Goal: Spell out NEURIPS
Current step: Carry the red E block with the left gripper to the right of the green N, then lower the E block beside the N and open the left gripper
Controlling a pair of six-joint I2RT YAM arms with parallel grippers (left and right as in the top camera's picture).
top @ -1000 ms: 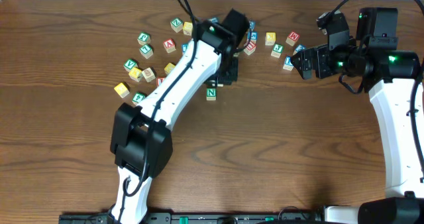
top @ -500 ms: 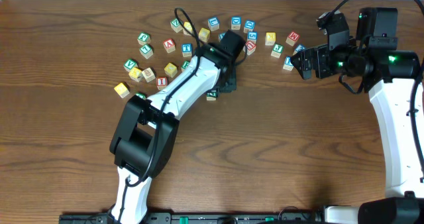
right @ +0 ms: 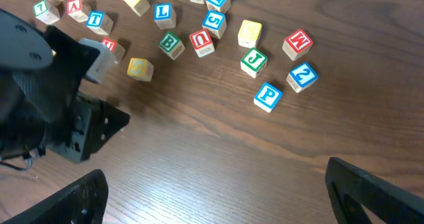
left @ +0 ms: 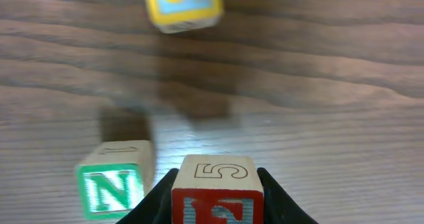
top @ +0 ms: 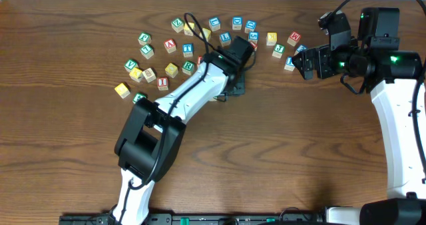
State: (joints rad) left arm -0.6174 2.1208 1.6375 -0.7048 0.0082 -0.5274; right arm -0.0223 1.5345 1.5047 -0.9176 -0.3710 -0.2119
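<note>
Left gripper [left: 217, 199] clamps one red-lettered cube [left: 216, 176]; one green N cube [left: 111, 187] at nine o'clock; right gripper [right: 215, 187] gapes empty.

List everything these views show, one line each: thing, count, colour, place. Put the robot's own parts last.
Green N cube: one, green letter, on the table beside the held cube, not touching it.
Red cube: one, red face, 5 on top, letter blurred, between the left jaws.
Red U cube: one, red, among the scattered cubes.
Blue P cube: one, blue, at the scatter's right end.
Other cubes: roughly two dozen, red, green, blue and yellow faces, scattered along the table's far side.
Table: one, brown wood.
Left gripper: one, black on a white arm, shut on the red cube, mid-table.
Right gripper: one, black, open and empty, above the table's right side.
</note>
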